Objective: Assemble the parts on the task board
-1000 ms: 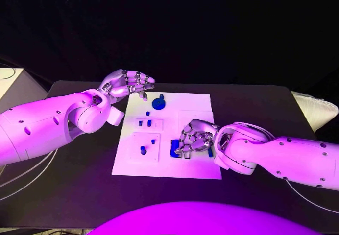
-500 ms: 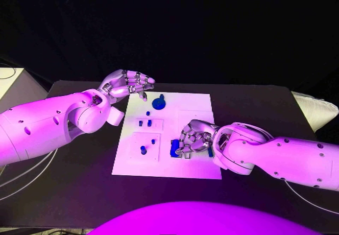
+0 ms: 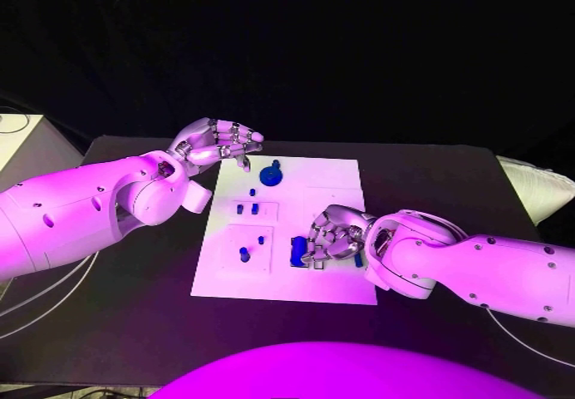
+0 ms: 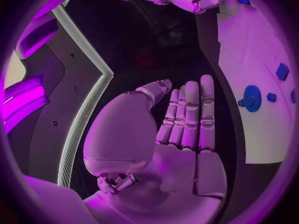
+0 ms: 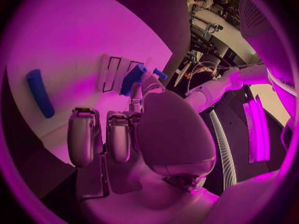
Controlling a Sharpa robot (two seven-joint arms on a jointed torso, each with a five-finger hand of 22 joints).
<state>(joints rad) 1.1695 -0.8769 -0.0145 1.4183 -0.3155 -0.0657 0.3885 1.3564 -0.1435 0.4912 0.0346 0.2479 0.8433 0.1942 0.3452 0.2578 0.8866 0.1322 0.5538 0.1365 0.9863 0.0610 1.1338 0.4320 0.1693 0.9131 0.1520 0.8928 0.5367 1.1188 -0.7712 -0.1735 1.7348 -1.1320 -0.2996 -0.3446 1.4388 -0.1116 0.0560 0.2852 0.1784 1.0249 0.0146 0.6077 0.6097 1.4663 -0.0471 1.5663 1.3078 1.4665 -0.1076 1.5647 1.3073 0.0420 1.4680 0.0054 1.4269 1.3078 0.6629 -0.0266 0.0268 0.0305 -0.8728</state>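
Right hand [image 3: 332, 241] over task board [image 3: 330, 179], fingers curled near blue part [image 3: 297, 251]; left hand [image 3: 218, 141] off board's far-left corner, fingers apart, holding nothing.

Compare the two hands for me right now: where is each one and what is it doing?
The left hand is off the white board's far left corner, above the black table; the right hand is over the board's near right part. The left hand holds nothing, fingers loosely apart; the right hand's fingers are curled down near a blue piece. Both are silver hands on white arms.
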